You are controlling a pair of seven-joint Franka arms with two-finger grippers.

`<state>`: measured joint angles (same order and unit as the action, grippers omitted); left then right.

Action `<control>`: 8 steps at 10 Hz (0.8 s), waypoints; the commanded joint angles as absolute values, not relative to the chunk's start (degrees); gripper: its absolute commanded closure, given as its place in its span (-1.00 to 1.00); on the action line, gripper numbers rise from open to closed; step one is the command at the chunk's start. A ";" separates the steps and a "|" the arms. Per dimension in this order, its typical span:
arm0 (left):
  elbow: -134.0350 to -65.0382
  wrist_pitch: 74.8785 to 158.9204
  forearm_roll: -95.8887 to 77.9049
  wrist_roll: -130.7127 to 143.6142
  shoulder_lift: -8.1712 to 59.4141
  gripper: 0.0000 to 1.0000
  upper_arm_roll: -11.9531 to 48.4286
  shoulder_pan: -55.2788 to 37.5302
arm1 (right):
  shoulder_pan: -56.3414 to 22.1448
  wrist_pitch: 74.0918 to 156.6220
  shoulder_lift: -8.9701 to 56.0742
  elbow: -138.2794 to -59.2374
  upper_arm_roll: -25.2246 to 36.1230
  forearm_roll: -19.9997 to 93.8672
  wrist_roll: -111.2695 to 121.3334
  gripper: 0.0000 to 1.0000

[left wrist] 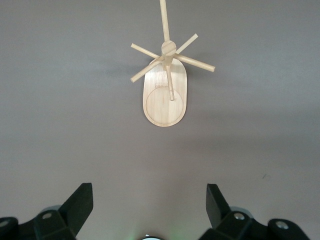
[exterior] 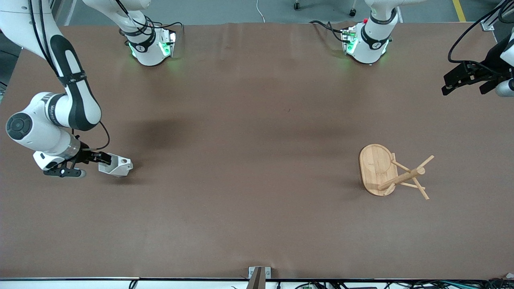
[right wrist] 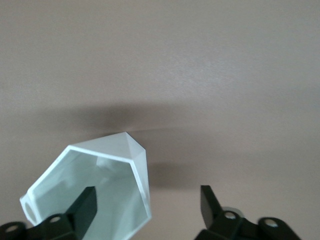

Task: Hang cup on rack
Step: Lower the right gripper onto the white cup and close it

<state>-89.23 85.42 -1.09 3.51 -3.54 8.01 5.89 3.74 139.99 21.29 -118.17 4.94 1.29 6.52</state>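
Observation:
The white faceted cup [exterior: 117, 165] lies on its side on the table at the right arm's end, its mouth turned toward my right gripper [exterior: 105, 161]. In the right wrist view the cup [right wrist: 100, 190] fills one side. My right gripper [right wrist: 148, 200] is open, still above the cup, with one finger over the cup's mouth and the other beyond its side. The bamboo rack [exterior: 391, 172] stands on its oval base toward the left arm's end and also shows in the left wrist view [left wrist: 165, 90]. My left gripper [exterior: 451, 82] is open and empty [left wrist: 150, 192], waiting high up by the table's end.
Both arm bases [exterior: 150, 46] [exterior: 367, 42] stand along the table's edge farthest from the front camera. A small metal bracket [exterior: 259, 275] sits at the nearest edge. Brown table surface [exterior: 249, 160] lies between the cup and the rack.

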 commanded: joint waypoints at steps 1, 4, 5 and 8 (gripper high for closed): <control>-89.38 84.55 -1.93 2.72 -2.29 -1.00 8.09 6.33 | 4.22 142.03 22.32 -118.48 3.96 1.32 7.12 -0.23; -89.38 84.64 -2.02 2.72 -2.29 -1.00 8.17 6.42 | 4.57 142.03 22.85 -118.30 3.96 1.32 6.94 0.59; -89.38 84.55 -2.02 2.72 -2.29 -1.00 8.17 6.42 | 4.66 141.86 22.85 -118.21 3.96 1.32 6.94 0.92; -89.38 84.55 -1.93 2.72 -2.29 -1.00 8.09 6.42 | 3.61 134.88 22.50 -114.02 3.87 1.23 7.47 0.99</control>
<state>-89.23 85.42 -1.19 3.51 -3.49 8.01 6.05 3.75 139.26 22.91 -116.63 4.24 1.33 6.66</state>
